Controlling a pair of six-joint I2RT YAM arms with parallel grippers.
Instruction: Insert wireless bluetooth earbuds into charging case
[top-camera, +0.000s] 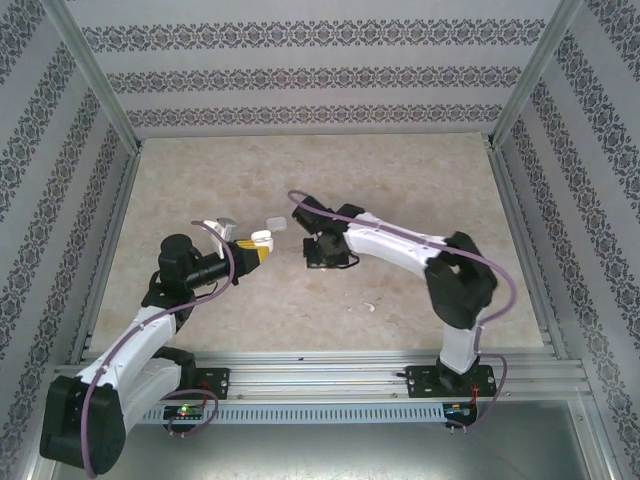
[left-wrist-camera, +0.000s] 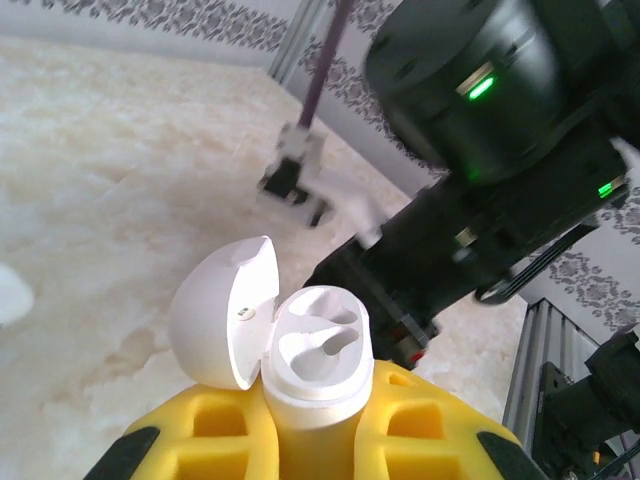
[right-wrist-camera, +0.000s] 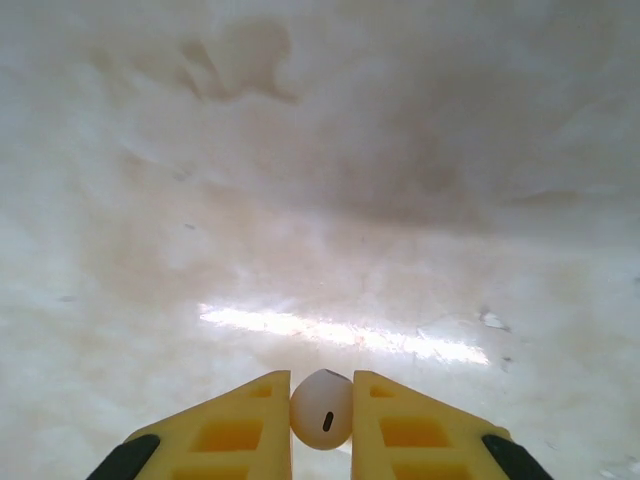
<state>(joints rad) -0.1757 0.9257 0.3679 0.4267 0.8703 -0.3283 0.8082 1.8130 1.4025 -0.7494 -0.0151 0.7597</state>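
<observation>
Left gripper (left-wrist-camera: 312, 425): clenched on open charging case (left-wrist-camera: 318, 345). Right gripper (right-wrist-camera: 322, 440): pinching 1 earbud (right-wrist-camera: 322, 408). Risk: the rounded, shallowly held bud could squirt free.

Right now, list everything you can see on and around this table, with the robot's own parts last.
charging case: one, white, lid open, both sockets empty, held at the left side.
earbud: one, white, held at the right side.
small white bit: one, white, loose near the right arm; probably an earbud.
white rounded pieces: two, white, lying beyond the held case; too small to identify.
table: one, beige marbled.
walls: three, grey patterned paper, around the table.
left gripper: one, yellow fingers, shut on the charging case.
right gripper: one, yellow fingers, shut on the earbud.
</observation>
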